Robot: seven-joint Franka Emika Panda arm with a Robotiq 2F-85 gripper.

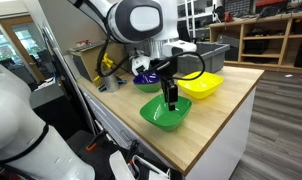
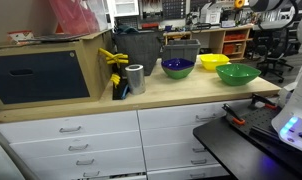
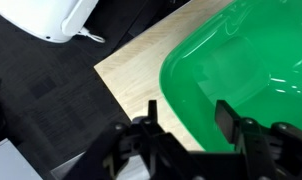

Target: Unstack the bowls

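Observation:
Four bowls sit on the wooden countertop (image 1: 226, 110), two of them nested. The green bowl (image 1: 163, 116) is nearest the front corner and also shows in an exterior view (image 2: 237, 73) and in the wrist view (image 3: 256, 70). The yellow bowl (image 1: 203, 86) (image 2: 213, 62) and the dark blue-purple bowl (image 1: 146, 80) (image 2: 177, 67) stand behind it. My gripper (image 1: 172, 100) (image 3: 189, 118) is open and hangs over the green bowl's near rim. Both fingers are in the air above the rim. The fingers do not press on it.
A grey bin (image 1: 209, 52) (image 2: 181, 48) stands behind the bowls. A silver can (image 2: 135, 78), a yellow-handled tool (image 2: 117, 58) and a wooden box (image 2: 51, 65) are further along the counter. The counter edge (image 3: 111, 80) and dark floor lie beside the green bowl.

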